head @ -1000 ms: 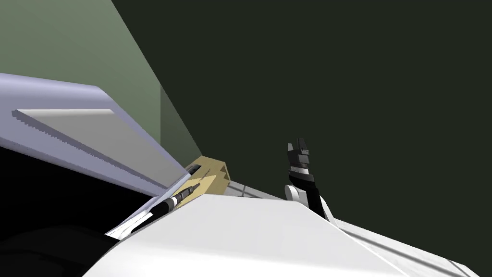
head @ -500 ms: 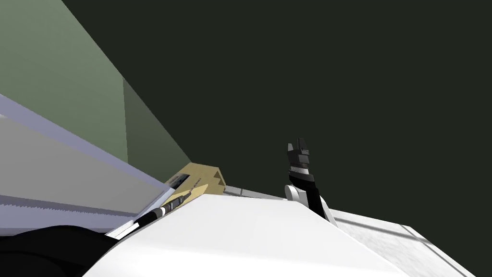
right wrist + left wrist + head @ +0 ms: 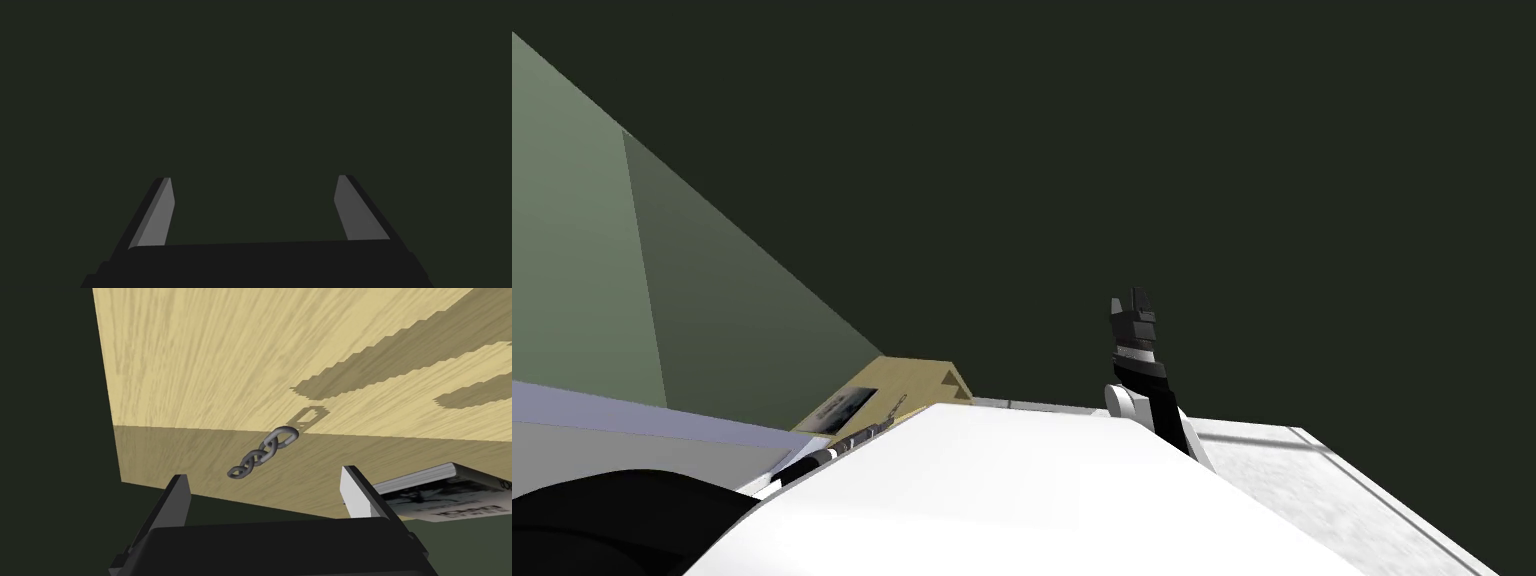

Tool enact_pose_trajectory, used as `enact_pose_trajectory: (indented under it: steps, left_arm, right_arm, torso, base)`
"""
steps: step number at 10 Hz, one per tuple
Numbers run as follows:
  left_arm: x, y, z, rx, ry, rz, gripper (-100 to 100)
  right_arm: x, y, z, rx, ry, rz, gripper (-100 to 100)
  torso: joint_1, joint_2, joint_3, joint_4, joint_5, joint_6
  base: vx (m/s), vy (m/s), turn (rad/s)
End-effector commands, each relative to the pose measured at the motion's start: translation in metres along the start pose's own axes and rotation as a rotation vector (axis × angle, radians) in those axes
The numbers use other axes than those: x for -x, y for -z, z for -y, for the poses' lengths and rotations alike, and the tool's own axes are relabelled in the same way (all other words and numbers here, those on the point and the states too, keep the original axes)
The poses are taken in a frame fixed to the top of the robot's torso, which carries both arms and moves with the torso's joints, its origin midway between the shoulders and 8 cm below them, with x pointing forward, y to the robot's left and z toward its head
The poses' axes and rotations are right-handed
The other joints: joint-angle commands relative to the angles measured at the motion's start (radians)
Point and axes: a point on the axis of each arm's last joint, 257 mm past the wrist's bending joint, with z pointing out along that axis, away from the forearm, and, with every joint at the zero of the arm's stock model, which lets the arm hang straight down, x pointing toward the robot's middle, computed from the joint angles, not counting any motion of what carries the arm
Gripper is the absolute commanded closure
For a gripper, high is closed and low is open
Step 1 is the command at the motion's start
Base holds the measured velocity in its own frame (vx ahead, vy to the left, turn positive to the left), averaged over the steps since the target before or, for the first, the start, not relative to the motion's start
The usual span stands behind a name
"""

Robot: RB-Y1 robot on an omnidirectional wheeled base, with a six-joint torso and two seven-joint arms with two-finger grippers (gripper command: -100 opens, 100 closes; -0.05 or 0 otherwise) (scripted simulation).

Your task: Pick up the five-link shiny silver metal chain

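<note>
A short grey metal chain (image 3: 262, 452) of several links lies on a pale wooden surface (image 3: 210, 363), stretched slantwise. My left gripper (image 3: 265, 483) is open just short of it, the chain sitting beyond the gap between the fingertips and touching neither. In the head view my left forearm (image 3: 842, 445) reaches toward the tan wooden piece (image 3: 917, 375) by my chest. My right gripper (image 3: 1134, 308) is raised in front of a dark wall, and its wrist view shows it (image 3: 255, 200) open and holding nothing.
A flat printed booklet (image 3: 440, 493) lies on the wood beside my left gripper's light finger, also seen as a dark booklet (image 3: 837, 408) on the tan piece. A lilac-edged surface (image 3: 632, 415) lies to the left; a pale floor (image 3: 1312, 490) to the right.
My head camera has swung: the lilac-edged furniture slid left and down out of most of the picture, and the tan piece shifted slightly left. My right arm holds its place in the picture; the left has shifted down and slightly left.
</note>
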Motion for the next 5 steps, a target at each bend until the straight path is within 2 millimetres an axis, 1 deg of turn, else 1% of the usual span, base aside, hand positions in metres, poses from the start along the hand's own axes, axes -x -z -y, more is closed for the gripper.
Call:
enact_pose_trajectory:
  steps: [1,2,3,4,5]
  left_arm:
    - [-0.013,0.005,-0.019,0.040,-0.009,-0.029,-100]
    - [-0.020,0.006,-0.027,0.058,-0.013,-0.044,-100]
    - [-0.020,0.006,-0.027,0.058,-0.013,-0.044,-100]
    - [-0.025,0.008,-0.033,0.072,-0.016,-0.056,-100]
    - [-0.035,0.010,-0.041,0.093,-0.019,-0.075,-100]
  right_arm:
    - [0.000,0.000,0.000,0.000,0.000,0.000,0]
    - [0.000,0.000,0.000,0.000,0.000,0.000,0]
    - [0.000,0.000,0.000,0.000,0.000,0.000,0]
    - [0.000,0.000,0.000,0.000,0.000,0.000,0]
    - [0.000,0.000,0.000,0.000,0.000,0.000,0]
  torso:
    - [0.000,0.000,0.000,0.000,0.000,0.000]
    - [0.000,-0.001,-0.001,0.000,0.000,0.000]
    - [0.000,-0.001,-0.001,0.000,0.000,-0.001]
    - [0.000,0.000,0.000,0.000,0.000,-0.001]
    - [0.000,0.002,0.001,0.000,0.000,-0.001]
  base:
    - [0.108,-0.007,-0.187]
    - [0.116,-0.006,-0.151]
    - [0.077,-0.002,-0.040]
    - [0.053,0.000,-0.065]
    - [0.073,-0.008,-0.160]
